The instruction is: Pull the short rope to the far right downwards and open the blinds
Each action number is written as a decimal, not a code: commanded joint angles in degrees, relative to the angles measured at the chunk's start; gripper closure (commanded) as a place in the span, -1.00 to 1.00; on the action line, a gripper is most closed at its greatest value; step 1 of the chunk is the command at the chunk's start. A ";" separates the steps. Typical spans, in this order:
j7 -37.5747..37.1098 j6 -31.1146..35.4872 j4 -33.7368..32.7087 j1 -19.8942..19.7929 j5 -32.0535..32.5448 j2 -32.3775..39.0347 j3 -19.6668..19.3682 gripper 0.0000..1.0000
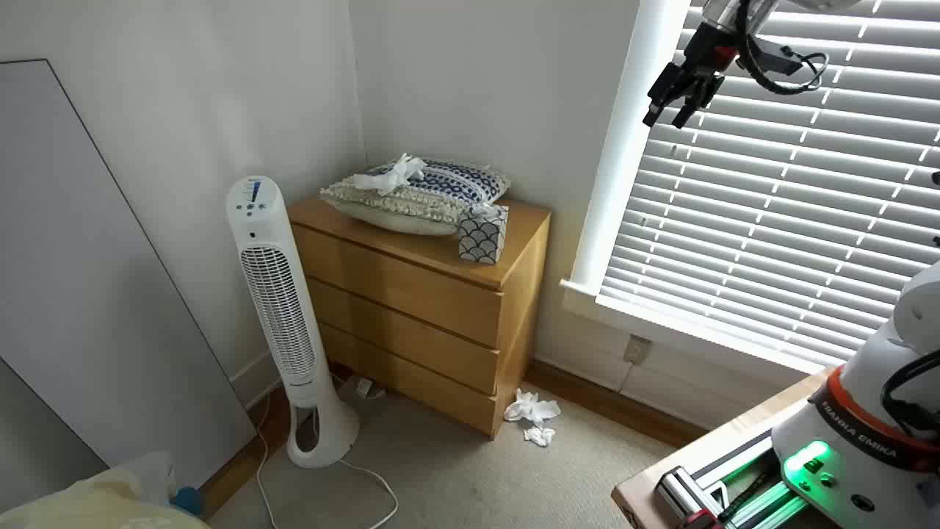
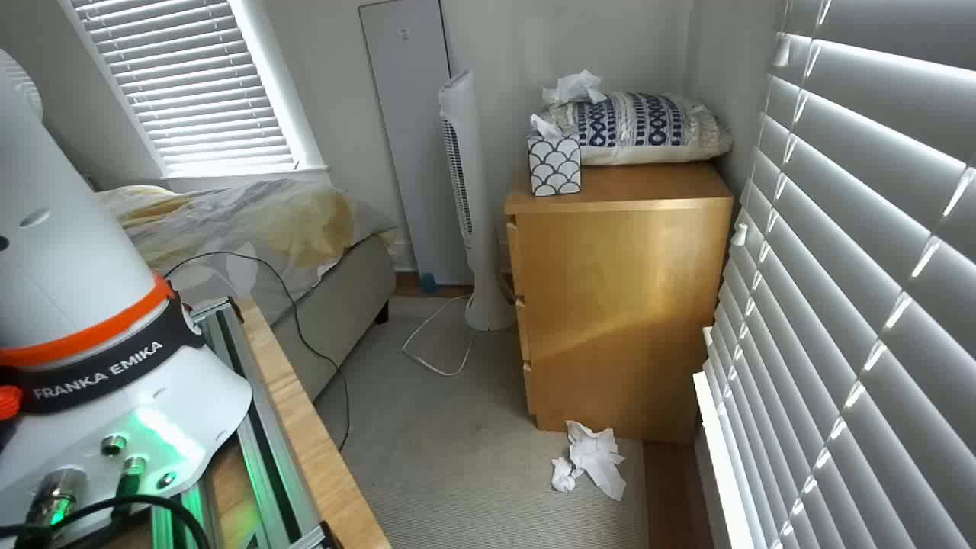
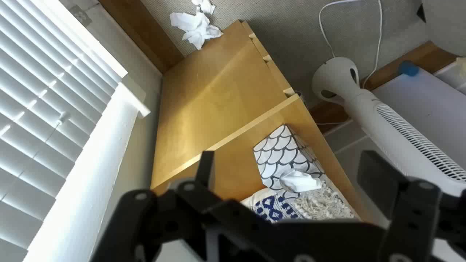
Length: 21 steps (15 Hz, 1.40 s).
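At the far left of an exterior view, a grey panel (image 1: 95, 242) stands against the wall (image 1: 183, 81). Next comes a white fan (image 1: 273, 312) on the carpet (image 1: 440, 485), its cord (image 1: 396, 503) curling beside it. To its right, a wooden dresser (image 1: 396, 272) with three drawers stands in the corner. On top lies a blue-and-cream pillow (image 1: 463, 180) with a crumpled tissue (image 1: 393, 176) on it; just right of the pillow, near the dresser's front edge, a scallop-patterned box (image 1: 481, 236) stands upright. On the carpet by the dresser's right side lie more crumpled tissues (image 1: 532, 409). Farther right, an outlet (image 1: 637, 349) sits low on the wall. High above it, the end effector (image 1: 666, 121) points down and to the left, seen against the upper left edge of the blinds (image 1: 778, 191). Its two fingers (image 3: 378, 178) are spread wide in the wrist view and hold nothing; whether they touch the slats I cannot tell. The blinds, white with many thin slats, fill the right side and hang down to the sill (image 1: 576, 286). Near their edge by the dresser hang an upper tassel (image 2: 781, 49) and, well below, a lower tassel (image 2: 740, 234); which of the two the task means I cannot tell. At the far right, the robot base (image 1: 866, 470), lit green, stands on a counter (image 1: 637, 491).
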State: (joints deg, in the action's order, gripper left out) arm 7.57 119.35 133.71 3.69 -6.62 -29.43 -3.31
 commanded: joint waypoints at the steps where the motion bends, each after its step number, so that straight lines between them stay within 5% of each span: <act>1: 0.17 -0.14 -0.11 -0.46 -0.23 0.04 0.39 -1.00; 7: 0.17 -0.14 -0.12 -0.46 -0.23 0.04 0.39 -1.00; 14: -1.28 -2.55 -1.23 -7.80 5.79 -2.22 -2.82 -1.00; 21: -1.83 8.19 -0.26 -13.14 9.97 0.96 -5.63 -1.00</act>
State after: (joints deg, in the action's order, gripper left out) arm 6.98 122.75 132.70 -7.85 1.05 -29.96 -8.36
